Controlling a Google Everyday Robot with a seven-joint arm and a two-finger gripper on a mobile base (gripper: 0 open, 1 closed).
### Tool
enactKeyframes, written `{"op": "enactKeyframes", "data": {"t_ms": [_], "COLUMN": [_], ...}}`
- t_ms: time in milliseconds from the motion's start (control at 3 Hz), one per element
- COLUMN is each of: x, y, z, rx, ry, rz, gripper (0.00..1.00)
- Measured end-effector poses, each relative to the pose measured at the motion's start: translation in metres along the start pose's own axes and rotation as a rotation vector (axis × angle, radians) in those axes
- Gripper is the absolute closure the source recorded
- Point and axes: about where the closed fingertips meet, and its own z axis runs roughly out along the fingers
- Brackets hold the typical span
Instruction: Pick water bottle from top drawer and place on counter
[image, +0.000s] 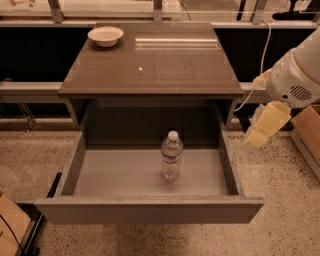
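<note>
The water bottle (171, 155) stands upright in the open top drawer (150, 210), a little right of its middle; it is clear and ribbed with a white cap. The drawer is pulled out fully from under the counter (155, 65), a glossy grey-brown slab. My gripper (265, 126) hangs from the white arm (295, 75) at the right, outside the drawer's right wall and above the floor, well right of the bottle and holding nothing.
A white bowl (105, 35) sits at the counter's far left corner. A cardboard box (307, 132) stands on the floor at the right, another at the lower left (10, 225). A white cable (265, 45) hangs behind the counter's right side.
</note>
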Motion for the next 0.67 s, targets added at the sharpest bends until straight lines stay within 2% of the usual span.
{"op": "enactKeyframes", "data": {"t_ms": [333,667], "x": [0.001,0.0], "y": [0.001,0.013], "z": [0.009,0.042], "rx": [-0.013,-0.045], "ry": [0.001,0.017], "rz": [0.003,0.008], "gripper": [0.0,0.0]}}
